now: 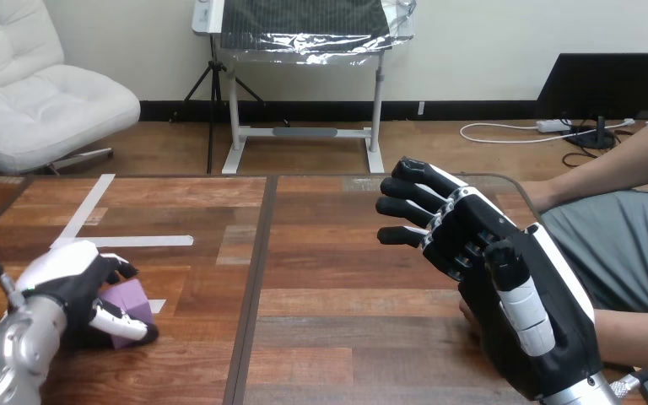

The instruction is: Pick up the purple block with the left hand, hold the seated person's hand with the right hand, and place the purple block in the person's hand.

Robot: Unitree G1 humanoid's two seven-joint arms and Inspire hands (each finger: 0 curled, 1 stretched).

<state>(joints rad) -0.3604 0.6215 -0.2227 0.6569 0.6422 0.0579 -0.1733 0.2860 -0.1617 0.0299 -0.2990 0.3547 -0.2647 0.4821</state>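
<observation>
Right robot hand [506, 337] raised and splayed, left robot hand [72, 278] seemingly curled round purple block [126, 298] on table [346, 278]

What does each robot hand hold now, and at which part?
The left hand holds nothing yet; the purple block is between its fingers and thumb. The right hand is open, holding nothing.

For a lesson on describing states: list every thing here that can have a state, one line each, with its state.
left hand: mostly open, fingers curled round the purple block.
purple block: not yet gripped by the left hand, low at the table.
right hand: open, raised, fingers relaxed, holding nothing.
person's forearm: reaches in from the right, its hand hidden behind the right hand.
</observation>
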